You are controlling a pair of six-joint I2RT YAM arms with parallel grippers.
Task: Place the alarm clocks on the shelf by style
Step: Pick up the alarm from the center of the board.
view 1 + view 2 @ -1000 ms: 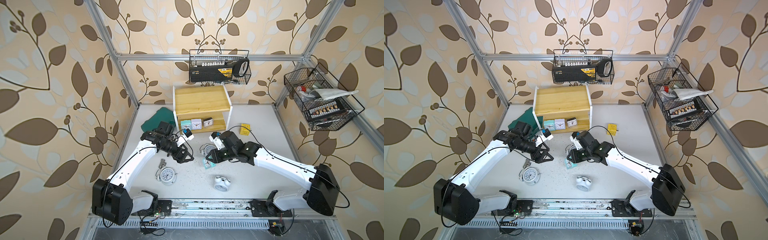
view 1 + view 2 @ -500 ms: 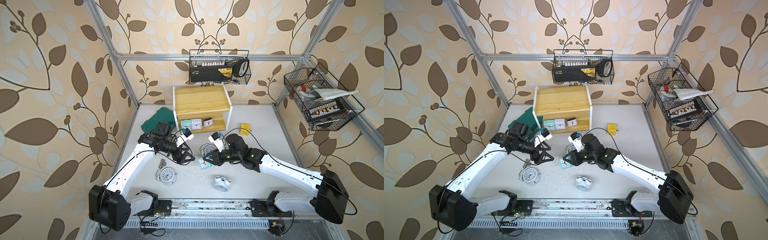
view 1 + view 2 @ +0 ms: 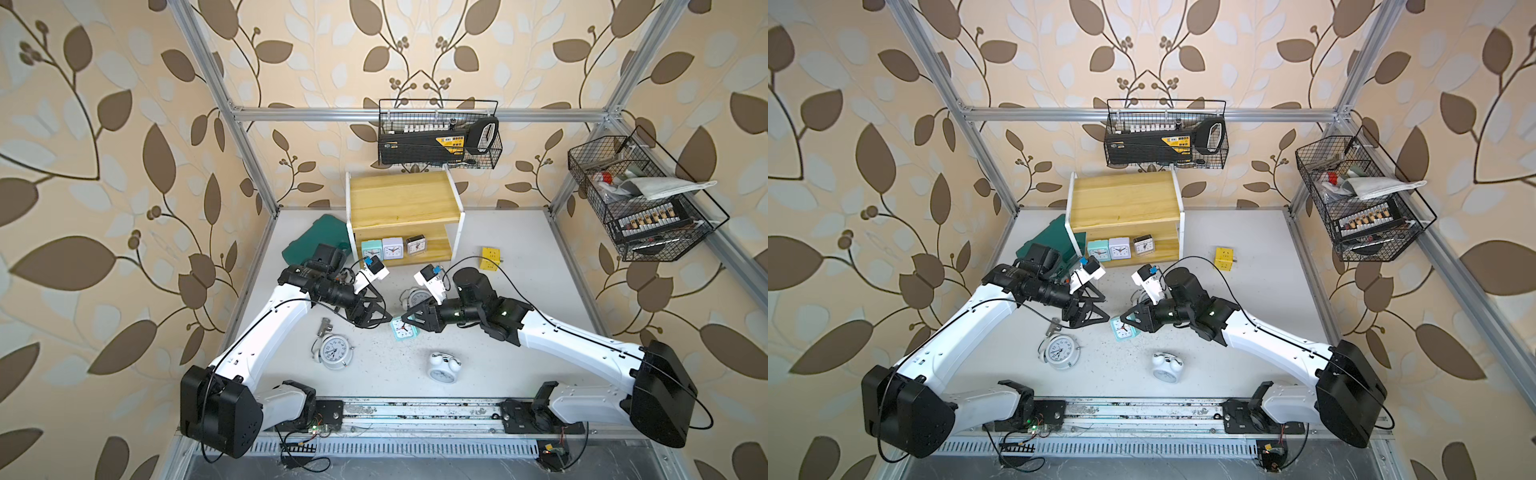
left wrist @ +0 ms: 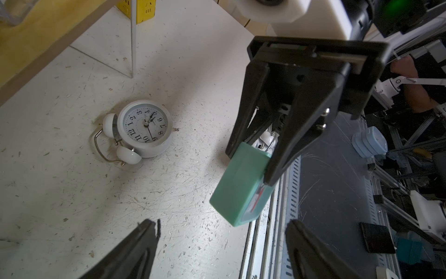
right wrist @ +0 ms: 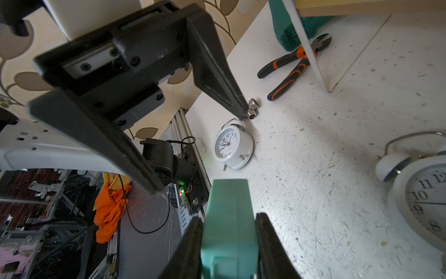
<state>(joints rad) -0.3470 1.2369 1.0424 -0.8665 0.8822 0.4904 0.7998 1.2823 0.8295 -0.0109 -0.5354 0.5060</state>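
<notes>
White scuffed table point(image 3: 519, 249) in a metal frame, leaf wallpaper all round. The shelf point(image 3: 399, 195) stands at the back centre, top board bare in both top views point(image 3: 1125, 199). On the lower tier, towards its left end, three sit side by side with dials facing front: second mint clock point(image 3: 371, 250), lilac clock point(image 3: 392, 248), grey clock point(image 3: 416, 244).

In front of the shelf the right gripper point(image 3: 409, 323) is clamped on the held mint clock point(image 3: 404, 329). The left wrist view shows that clock point(image 4: 239, 188) tilted, pinched by its sides, looking lifted off the table. The left gripper point(image 3: 380, 318) is just beside it, tips facing the right gripper, jaws spread wide with nothing between them.

Three round twin-bell clocks are on the table in front of the shelf:
- The left round clock point(image 3: 334, 352) is front-left, dial up, with a metal fitting point(image 3: 324, 327) just beside it.
- The half-hidden round clock point(image 3: 417, 297) is nearest the shelf, partly under the right arm, lying dial up point(image 4: 144, 128).
- The far round clock point(image 3: 442, 368) is furthest from the shelf; pose unclear.

The yellow cube point(image 3: 490, 258) is front-right of the shelf, the green case point(image 3: 318, 239) against its left side, and the pliers point(image 5: 292, 67) by its left front leg.
</notes>
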